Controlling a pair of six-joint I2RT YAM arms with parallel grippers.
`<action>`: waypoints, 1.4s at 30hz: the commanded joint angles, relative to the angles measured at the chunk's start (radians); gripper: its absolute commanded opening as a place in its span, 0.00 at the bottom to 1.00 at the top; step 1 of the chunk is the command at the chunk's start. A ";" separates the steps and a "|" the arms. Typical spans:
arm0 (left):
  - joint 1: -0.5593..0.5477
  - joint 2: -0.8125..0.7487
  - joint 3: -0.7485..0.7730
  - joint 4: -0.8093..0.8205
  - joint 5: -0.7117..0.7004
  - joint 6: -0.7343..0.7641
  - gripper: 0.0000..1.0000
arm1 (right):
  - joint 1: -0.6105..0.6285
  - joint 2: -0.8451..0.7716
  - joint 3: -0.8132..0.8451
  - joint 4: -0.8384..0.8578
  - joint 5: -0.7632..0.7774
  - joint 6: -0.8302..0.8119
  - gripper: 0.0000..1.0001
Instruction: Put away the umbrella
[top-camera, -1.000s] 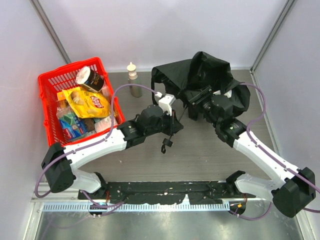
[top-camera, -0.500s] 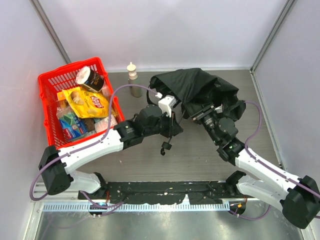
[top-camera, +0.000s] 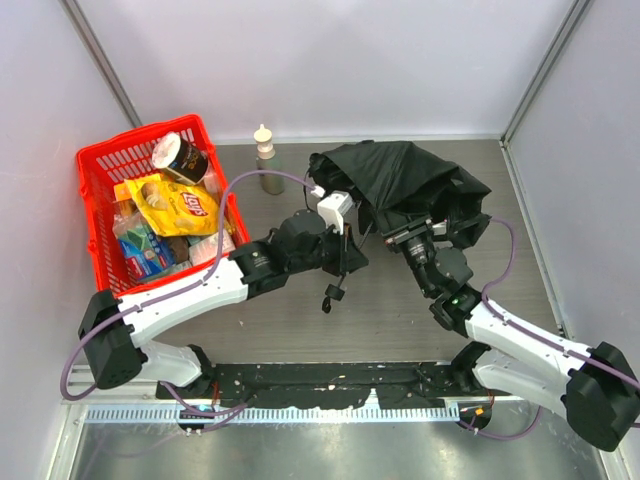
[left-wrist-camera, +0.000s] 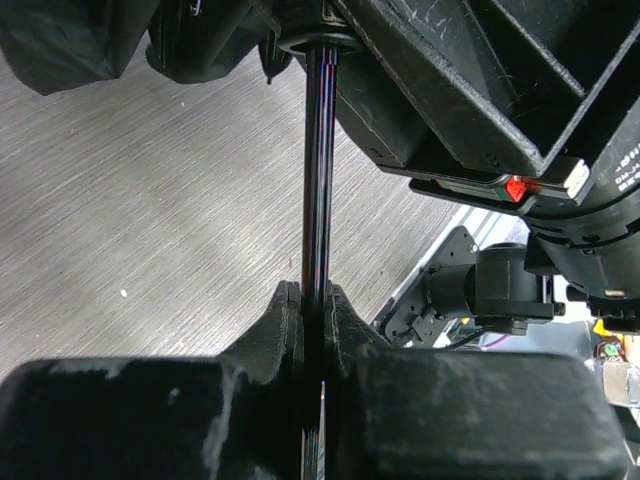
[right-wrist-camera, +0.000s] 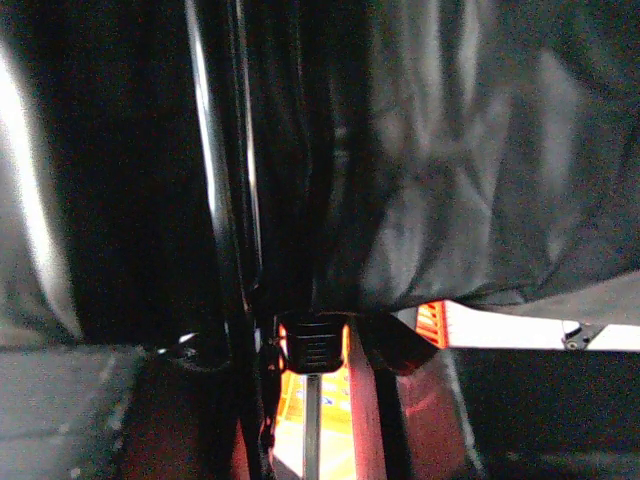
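Note:
The umbrella (top-camera: 400, 180) is held up over the back right of the table, its dark fabric half folded and bunched. Its thin black shaft (left-wrist-camera: 316, 180) runs toward my left gripper (top-camera: 349, 256), which is shut on it; the fingers (left-wrist-camera: 283, 322) pinch the shaft in the left wrist view. The small handle with its wrist loop (top-camera: 329, 291) hangs below that gripper. My right gripper (top-camera: 405, 236) sits under the fabric's near edge, shut round a black ribbed slider (right-wrist-camera: 314, 345) on the shaft. Dark fabric (right-wrist-camera: 450, 150) fills the right wrist view.
A red basket (top-camera: 100, 165) full of snack packs stands at the back left. A small bottle (top-camera: 266, 160) stands just right of it, close to the umbrella's fabric. Walls close the table at the back and both sides.
My right gripper has moved toward the near edge along the shaft. The fabric has dropped from a raised bunch to a flatter, more folded heap. The left gripper has kept its hold.

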 joint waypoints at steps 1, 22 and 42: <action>0.035 0.023 0.107 0.278 -0.192 -0.005 0.00 | 0.113 -0.022 0.003 0.044 -0.107 0.017 0.01; 0.037 -0.164 -0.077 0.181 0.126 0.047 0.92 | -0.437 -0.093 0.102 0.029 -0.666 -0.017 0.01; 0.310 -0.258 -0.336 0.863 0.442 -0.565 0.98 | -0.473 -0.182 0.313 -0.276 -0.908 -0.209 0.01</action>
